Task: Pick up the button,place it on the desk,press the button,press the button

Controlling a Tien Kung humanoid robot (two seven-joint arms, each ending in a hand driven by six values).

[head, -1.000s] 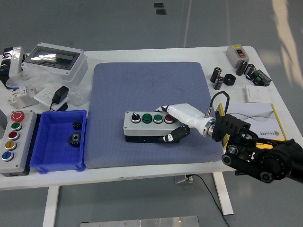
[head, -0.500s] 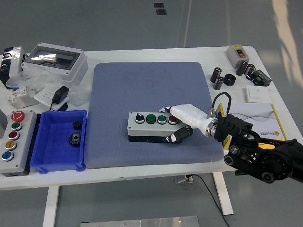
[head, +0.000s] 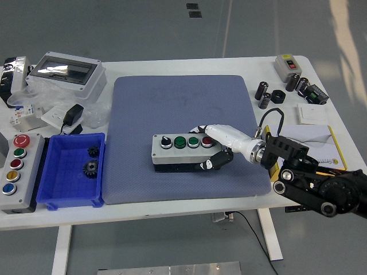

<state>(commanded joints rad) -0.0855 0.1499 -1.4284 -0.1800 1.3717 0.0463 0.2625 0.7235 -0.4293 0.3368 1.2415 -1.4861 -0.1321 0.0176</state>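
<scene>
The button box [head: 183, 150] sits on the blue mat [head: 183, 109], in the mat's lower middle part, long side running left to right. Its grey top carries a black switch [head: 165, 141], two green buttons and a red button [head: 206, 141] in a row. The right hand [head: 218, 146] comes in from the lower right and closes its fingers [head: 200, 129] around the box's right end: white fingers lie over the far edge by the red button, and the dark thumb presses the near side. The box rests flat on the mat.

The mat covers the middle of the white worktop [head: 172, 209]. Left of it stands a blue tray [head: 54, 172] holding two dark gears [head: 90, 167]. A second, longer button panel [head: 14, 172] lies at the worktop's left edge, just beside the tray. At the far left corner is a grey enclosure [head: 66, 71] with a clear lid, with plastic bags and a black adapter [head: 73, 116] near it. On the right lie black cylinders [head: 264, 94], a small switch box [head: 287, 64], and a yellow-edged booklet [head: 312, 143] partly under the arm. The left arm is out of view.
</scene>
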